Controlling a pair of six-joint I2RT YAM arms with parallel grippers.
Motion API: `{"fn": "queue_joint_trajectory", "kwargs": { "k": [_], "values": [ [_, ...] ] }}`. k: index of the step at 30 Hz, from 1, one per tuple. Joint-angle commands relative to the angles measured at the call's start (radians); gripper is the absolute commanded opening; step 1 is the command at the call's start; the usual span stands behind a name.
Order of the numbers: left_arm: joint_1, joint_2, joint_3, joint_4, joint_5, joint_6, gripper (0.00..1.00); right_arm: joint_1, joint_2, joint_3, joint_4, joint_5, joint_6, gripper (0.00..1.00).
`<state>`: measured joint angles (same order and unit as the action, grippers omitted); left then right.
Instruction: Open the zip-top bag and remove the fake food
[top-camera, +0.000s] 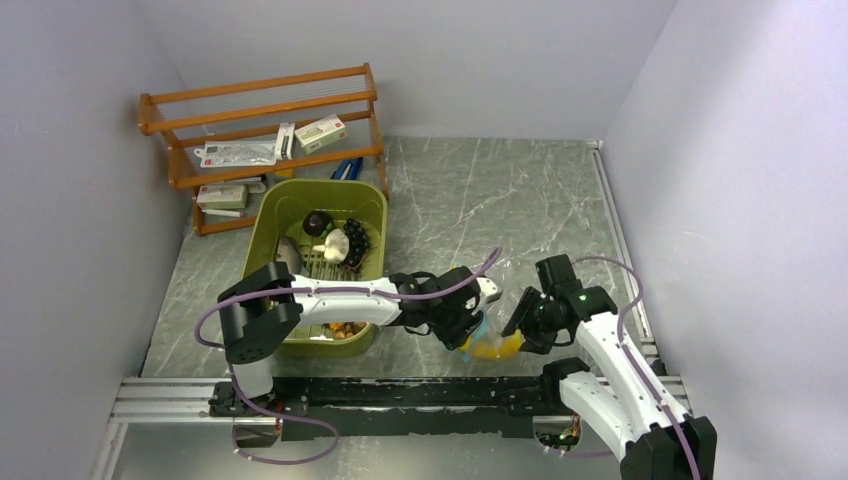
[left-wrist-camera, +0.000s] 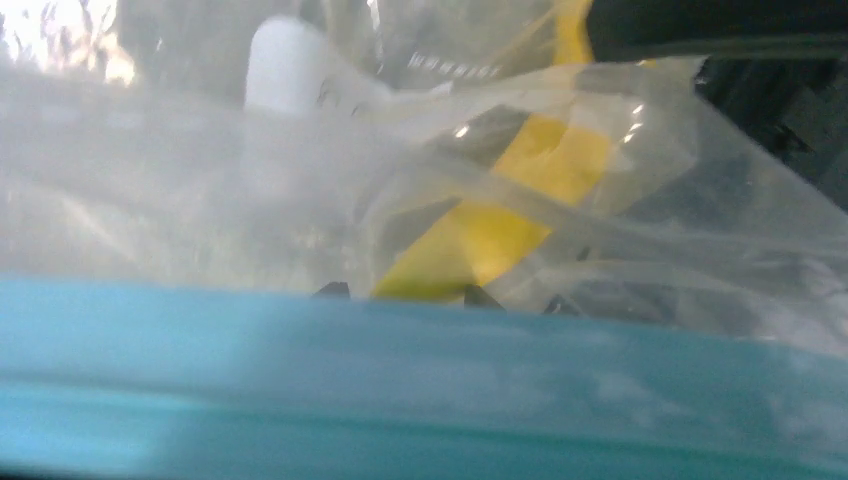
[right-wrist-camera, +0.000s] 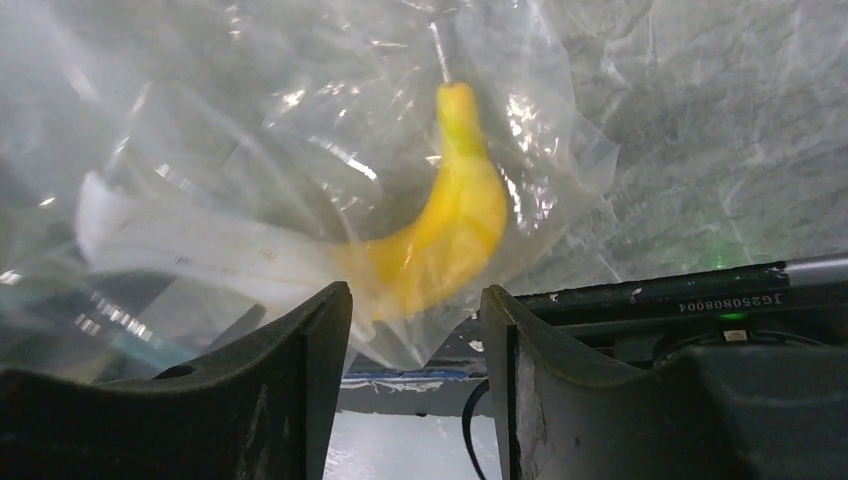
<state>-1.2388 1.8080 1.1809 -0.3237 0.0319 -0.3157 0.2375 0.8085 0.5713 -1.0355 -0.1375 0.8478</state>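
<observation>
The clear zip-top bag hangs near the table's front edge with the yellow banana inside it. My left gripper is part open at the bag's mouth. In the left wrist view the teal zip strip crosses right in front of the left gripper, and the banana shows through the plastic. My right gripper stands open just right of the bag. In the right wrist view the bag's lower corner dips between the right gripper's tips, below the banana, untouched.
A green bin at the left holds other fake food: a brown round piece, a mushroom, grapes. A wooden rack with packets stands at the back left. The black base rail runs just below the bag.
</observation>
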Motion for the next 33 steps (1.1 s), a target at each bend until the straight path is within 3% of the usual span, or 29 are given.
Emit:
{"fn": "queue_joint_trajectory", "kwargs": {
  "k": [1, 9, 17, 19, 22, 28, 33],
  "values": [
    [-0.005, 0.002, 0.003, 0.130, 0.136, 0.196, 0.57, -0.002, 0.024, -0.065, 0.075, -0.072, 0.019, 0.51],
    [-0.005, 0.079, -0.021, 0.160, 0.259, 0.306, 0.54, -0.002, 0.140, -0.124, 0.236, -0.064, 0.047, 0.48],
    [-0.007, 0.126, -0.024, 0.095, 0.213, 0.279, 0.48, -0.001, 0.197, -0.126, 0.309, -0.090, 0.036, 0.46],
    [-0.009, 0.128, -0.039, 0.100, 0.175, 0.262, 0.47, -0.002, 0.203, -0.128, 0.308, -0.088, 0.030, 0.46],
    [-0.025, 0.165, -0.045, 0.054, -0.053, 0.203, 0.45, -0.003, 0.175, -0.128, 0.319, -0.102, 0.024, 0.45],
    [-0.072, 0.154, -0.051, 0.016, -0.205, 0.167, 0.19, -0.003, -0.004, -0.110, 0.291, 0.010, 0.136, 0.46],
    [-0.086, 0.048, -0.084, 0.048, -0.214, 0.165, 0.09, -0.004, -0.026, -0.060, 0.212, 0.167, 0.141, 0.47]
  ]
}}
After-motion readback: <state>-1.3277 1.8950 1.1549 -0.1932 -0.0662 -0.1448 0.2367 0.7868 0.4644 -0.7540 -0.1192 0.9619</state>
